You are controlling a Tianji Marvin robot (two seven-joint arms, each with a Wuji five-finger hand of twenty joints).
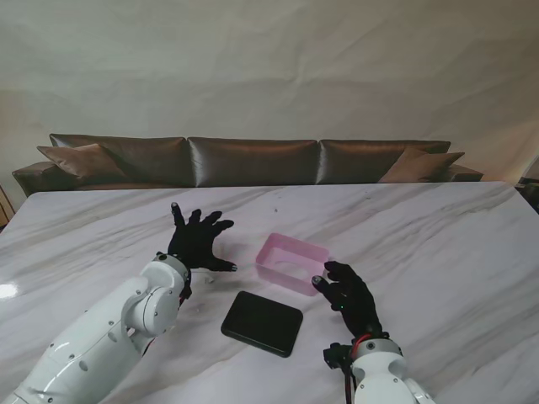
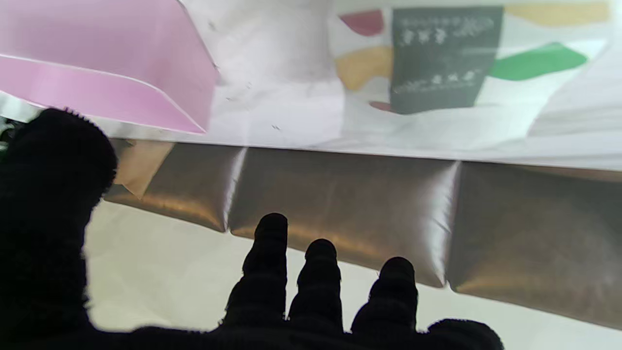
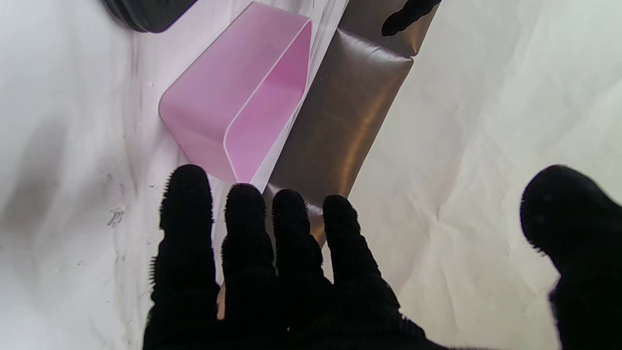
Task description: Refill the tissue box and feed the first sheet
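An open pink box (image 1: 290,263) stands mid-table, empty as far as I see; it also shows as the pink box (image 2: 97,73) and the pink box (image 3: 243,112) in the wrist views. Its flat black lid (image 1: 262,323) lies nearer to me. My left hand (image 1: 198,240) hovers left of the box, open with fingers spread. In the left wrist view, the left hand (image 2: 291,301) is over a white tissue pack (image 2: 437,63) with a dark label; the stand view hides that pack. My right hand (image 1: 349,296) is open by the box's near right corner, and the right hand (image 3: 272,272) holds nothing.
The white marble table (image 1: 438,244) stretches wide to both sides. A brown leather sofa (image 1: 253,160) runs along its far edge, with a pale wall behind. The lid's corner (image 3: 146,14) lies beside the box.
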